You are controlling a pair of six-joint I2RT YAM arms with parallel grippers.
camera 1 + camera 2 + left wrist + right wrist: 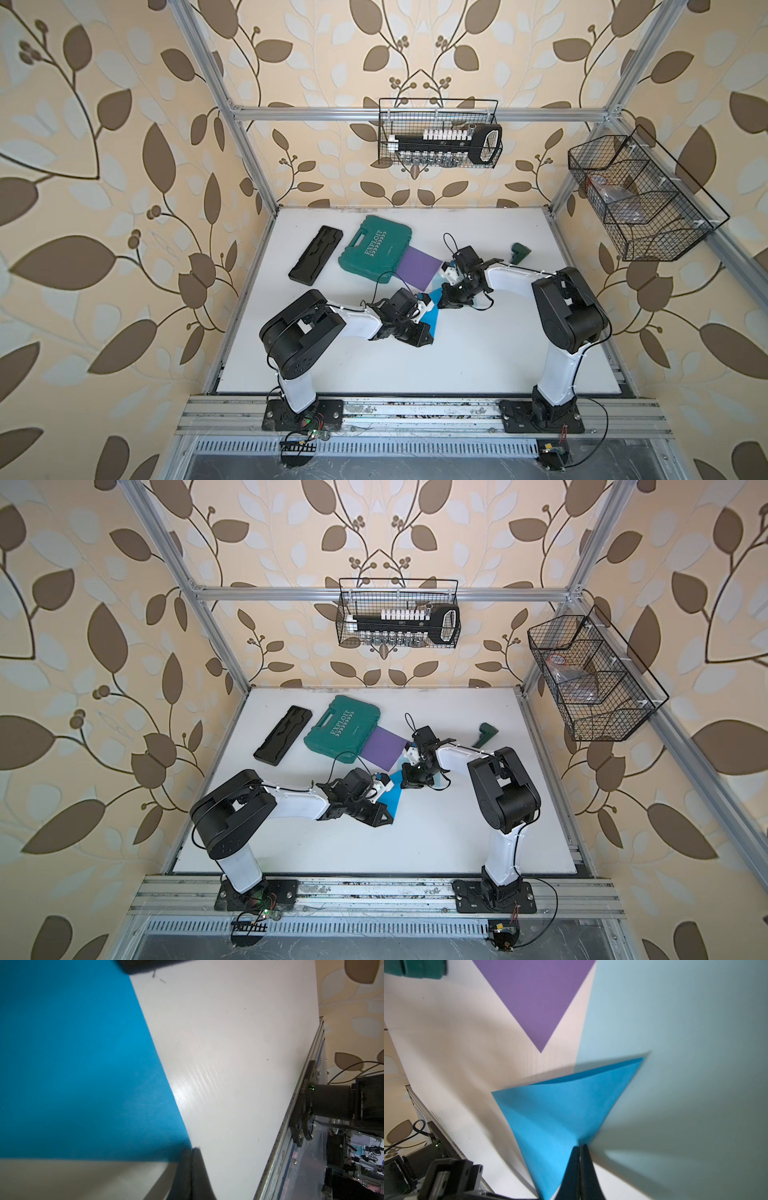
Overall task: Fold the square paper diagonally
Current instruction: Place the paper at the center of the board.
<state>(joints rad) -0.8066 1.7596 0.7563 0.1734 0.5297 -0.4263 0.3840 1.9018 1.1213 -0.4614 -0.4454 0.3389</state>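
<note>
The square paper [432, 320] is blue on both sides, and it lies mid-table between my two arms in both top views [392, 798]. My left gripper [192, 1149] is shut, its tips set at the paper's [72, 1064] near corner, which lies flat; whether the corner is pinched does not show. My right gripper [579, 1146] is shut on the opposite corner, which is raised. There the paper [560, 1109] bends over, blue face curled and the blue underside turned up. From above, the left gripper [430, 340] and right gripper [442, 305] stand close together.
A purple sheet [417, 268] lies just behind the blue one, partly under a green tool case [376, 253]. A black tray [316, 259] sits at the back left, and a small green object [519, 252] at the back right. Wire baskets [440, 133] hang on the frame.
</note>
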